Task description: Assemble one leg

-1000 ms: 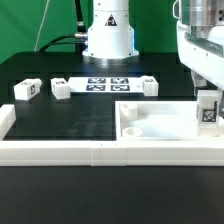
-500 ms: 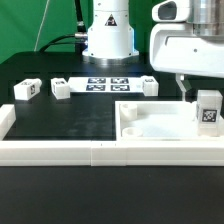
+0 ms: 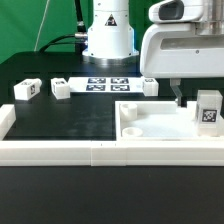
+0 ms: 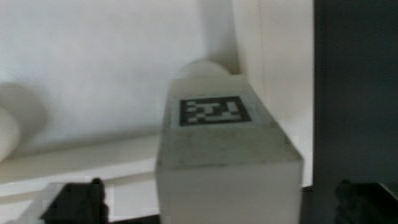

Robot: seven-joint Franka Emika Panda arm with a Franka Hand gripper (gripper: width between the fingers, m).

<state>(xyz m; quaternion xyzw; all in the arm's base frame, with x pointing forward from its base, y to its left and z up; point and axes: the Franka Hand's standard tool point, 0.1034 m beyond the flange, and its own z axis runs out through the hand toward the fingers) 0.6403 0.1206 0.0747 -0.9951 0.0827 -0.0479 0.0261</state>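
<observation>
One leg (image 3: 208, 108), a small white peg with a black-and-white tag, stands upright at the right corner of the large white panel (image 3: 150, 125). My gripper (image 3: 182, 97) hangs over it, and its jaws are open. In the wrist view the leg (image 4: 217, 120) fills the middle. My gripper (image 4: 222, 205) has a dark fingertip on each side of the leg, each with a gap to it. Three more legs lie on the black table: two (image 3: 26, 89) (image 3: 62, 89) at the left and one (image 3: 150, 85) behind the panel.
The marker board (image 3: 105, 83) lies flat in front of the robot base (image 3: 108, 35). A white frame (image 3: 60, 152) runs along the table's front edge and up the left side. The panel has a round hole (image 3: 131, 130) near its front left corner.
My gripper has turned a good way round and is still over the leg at the panel's right corner. The leg stays upright where it was, and the other legs have not moved.
</observation>
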